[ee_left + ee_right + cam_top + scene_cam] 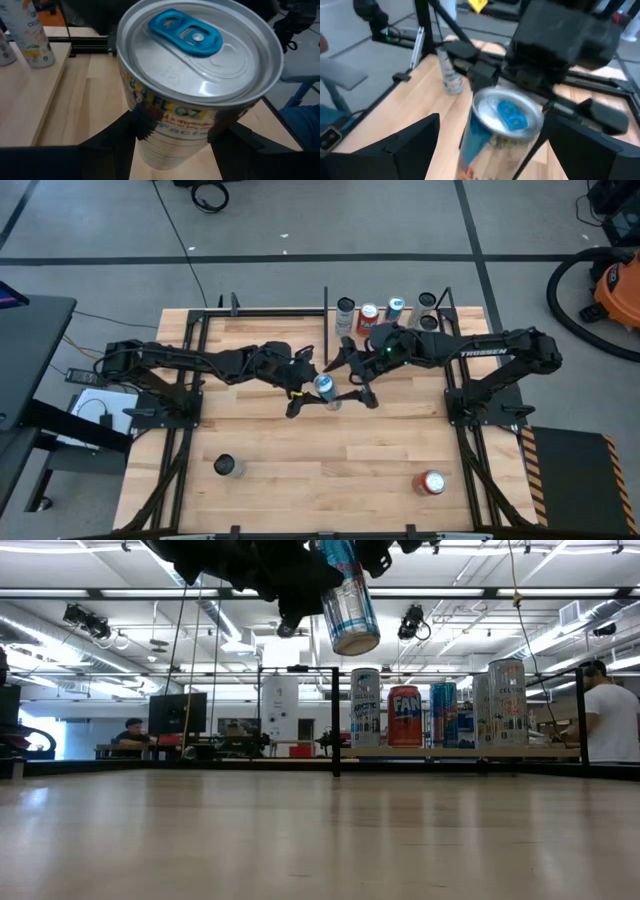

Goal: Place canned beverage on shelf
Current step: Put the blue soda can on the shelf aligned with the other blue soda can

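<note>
Blue-tab can (195,85) clamped in left gripper (312,392) jaws; right gripper (352,380) jaws wide around it.

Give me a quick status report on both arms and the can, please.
Left gripper shut on blue-tab can, held above table. Right gripper open, jaws flanking the can. Shelf already holds several cans.

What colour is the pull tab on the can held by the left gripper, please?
Blue, on a silver lid; the left wrist view shows the pull tab best.
</note>
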`<state>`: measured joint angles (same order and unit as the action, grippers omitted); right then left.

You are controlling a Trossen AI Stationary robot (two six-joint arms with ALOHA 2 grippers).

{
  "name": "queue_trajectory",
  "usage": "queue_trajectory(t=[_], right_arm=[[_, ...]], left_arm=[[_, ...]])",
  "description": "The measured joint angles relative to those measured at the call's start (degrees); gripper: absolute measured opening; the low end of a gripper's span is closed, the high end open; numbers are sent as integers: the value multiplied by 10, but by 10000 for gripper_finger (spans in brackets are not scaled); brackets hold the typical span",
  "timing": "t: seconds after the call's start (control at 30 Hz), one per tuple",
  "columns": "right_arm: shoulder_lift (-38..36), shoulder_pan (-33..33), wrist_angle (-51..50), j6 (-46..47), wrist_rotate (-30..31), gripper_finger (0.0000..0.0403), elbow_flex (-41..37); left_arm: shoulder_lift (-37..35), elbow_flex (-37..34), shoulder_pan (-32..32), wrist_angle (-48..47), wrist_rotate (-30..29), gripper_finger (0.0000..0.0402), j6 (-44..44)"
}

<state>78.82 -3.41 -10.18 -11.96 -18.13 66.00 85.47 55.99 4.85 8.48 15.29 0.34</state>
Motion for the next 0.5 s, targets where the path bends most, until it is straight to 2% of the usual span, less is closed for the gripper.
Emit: queue_trajectory(t=[0.2, 0.5], right_arm=[[28, 1, 3, 4, 19, 367, 0], [55, 1, 20, 17, 2, 361, 0]], left_arm=[[0, 0, 2, -3, -1, 215, 2], [0, 0, 2, -16, -2, 215, 4]])
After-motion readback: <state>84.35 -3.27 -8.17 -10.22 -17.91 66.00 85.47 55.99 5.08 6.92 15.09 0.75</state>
